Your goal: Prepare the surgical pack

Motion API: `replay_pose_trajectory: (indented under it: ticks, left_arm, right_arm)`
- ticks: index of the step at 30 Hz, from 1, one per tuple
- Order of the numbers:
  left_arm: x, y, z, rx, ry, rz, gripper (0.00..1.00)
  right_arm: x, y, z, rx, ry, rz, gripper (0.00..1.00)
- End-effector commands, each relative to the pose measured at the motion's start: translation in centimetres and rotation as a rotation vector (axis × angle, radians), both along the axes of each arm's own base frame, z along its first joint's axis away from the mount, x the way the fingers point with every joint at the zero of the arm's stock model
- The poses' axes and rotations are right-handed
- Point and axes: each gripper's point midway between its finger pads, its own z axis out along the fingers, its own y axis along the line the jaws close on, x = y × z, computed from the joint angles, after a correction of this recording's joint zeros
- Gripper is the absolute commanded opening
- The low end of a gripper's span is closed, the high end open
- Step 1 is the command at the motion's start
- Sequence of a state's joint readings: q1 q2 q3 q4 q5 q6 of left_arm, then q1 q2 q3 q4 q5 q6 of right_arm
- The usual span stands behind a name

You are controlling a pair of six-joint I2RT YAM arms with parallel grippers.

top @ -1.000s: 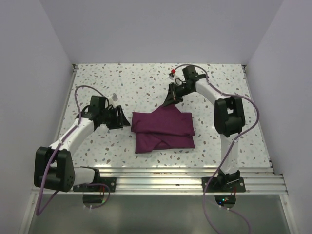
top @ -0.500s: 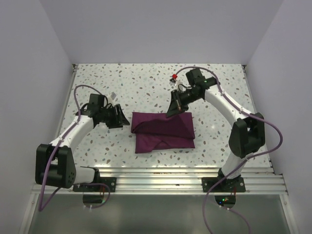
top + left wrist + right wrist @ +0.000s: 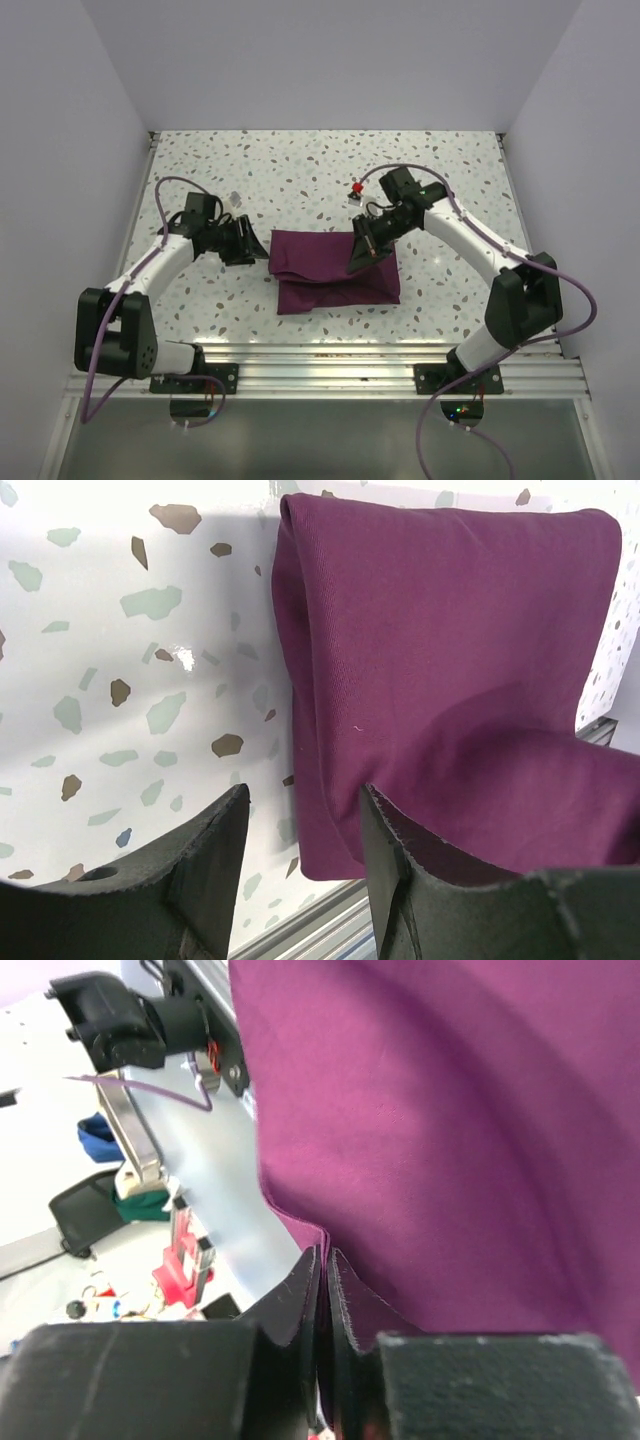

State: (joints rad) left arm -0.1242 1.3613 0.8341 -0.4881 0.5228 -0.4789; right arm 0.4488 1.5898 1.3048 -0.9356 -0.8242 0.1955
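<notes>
the right gripper [image 3: 323, 1260] has its two black fingers pressed together, with a thin edge of the surgical pack [image 3: 450, 1110] pinched between the tips; the maroon cloth spreads away from the pinch and fills most of the right wrist view in soft folds. from above, this gripper [image 3: 362, 250] sits over the right half of the pack [image 3: 320, 270], tilted down towards it, its arm reaching in from the right side of the table

the left gripper [image 3: 300, 810] has its fingers spread apart and nothing between them. the bare gap looks onto the speckled table [image 3: 120, 630] and the rounded, folded left edge of the pack [image 3: 450, 660], and the right-hand finger overlaps the cloth in the wrist view; whether it touches the cloth i cannot tell. in the top view this gripper [image 3: 250, 243] is low, just beside the pack's left edge

the pack lies folded into a rough rectangle near the middle of the table [image 3: 300, 180], between the two grippers, closer to the near rail [image 3: 330, 355] than to the far wall. a small red object [image 3: 357, 187] above the pack is part of the right gripper
</notes>
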Motion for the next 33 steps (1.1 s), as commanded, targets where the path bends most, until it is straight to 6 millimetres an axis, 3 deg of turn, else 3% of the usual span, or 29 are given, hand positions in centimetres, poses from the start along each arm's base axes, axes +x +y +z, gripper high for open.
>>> replay_pose_trajectory:
  ticks: [1, 4, 7, 9, 10, 11, 14, 16, 18, 22, 24, 28, 33]
  left_arm:
    - [1.1, -0.2, 1.4, -0.026, -0.028, 0.002, 0.52]
    - [1.3, -0.3, 1.5, -0.032, -0.028, -0.003, 0.53]
    - [1.6, -0.4, 1.7, -0.036, -0.024, -0.016, 0.56]
    - [1.6, -0.4, 1.6, -0.034, -0.019, -0.025, 0.58]
    - [1.6, -0.4, 1.5, -0.032, -0.012, -0.027, 0.59]
    - [1.7, -0.3, 1.4, -0.029, -0.010, -0.033, 0.61]
    - [1.8, -0.1, 0.9, -0.019, 0.006, -0.043, 0.62]
    - [1.9, -0.2, 0.8, -0.017, 0.011, -0.052, 0.62]
    - [2.0, -0.2, 0.4, -0.018, 0.027, -0.056, 0.63]
    - [1.9, -0.7, -0.2, -0.048, 0.053, -0.080, 0.63]
    - [1.7, -1.0, -0.6, -0.069, 0.059, -0.090, 0.64]
    - [1.2, -2.2, -0.7, -0.158, 0.072, -0.130, 0.64]
    - [0.3, -2.9, -1.5, -0.216, 0.106, -0.158, 0.64]
  right_arm:
    - [-2.7, 0.4, -0.4, -0.024, 0.027, 0.023, 0.11]
    - [-4.6, 0.0, -2.0, -0.076, 0.054, 0.041, 0.24]
    - [-6.4, -1.8, -3.6, -0.148, 0.087, 0.028, 0.42]
    - [-6.8, -2.4, -3.9, -0.166, 0.080, 0.018, 0.51]
    - [-6.8, -2.6, -3.4, -0.170, 0.051, 0.008, 0.55]
    - [-6.2, -3.2, -3.5, -0.211, 0.013, -0.018, 0.66]
    - [-3.9, -3.5, -1.6, -0.213, -0.073, -0.101, 0.80]
    - [-1.8, -4.1, -0.5, -0.215, -0.113, -0.185, 0.83]
    - [0.1, -5.6, -0.9, -0.263, -0.133, -0.265, 0.84]
    - [3.3, -9.7, -2.7, -0.328, -0.086, -0.427, 0.81]
    - [4.3, -10.9, -3.7, -0.355, -0.071, -0.443, 0.79]
    - [5.2, -11.9, -5.6, -0.385, -0.043, -0.458, 0.75]
    - [4.8, -12.3, -8.1, -0.401, 0.004, -0.449, 0.69]
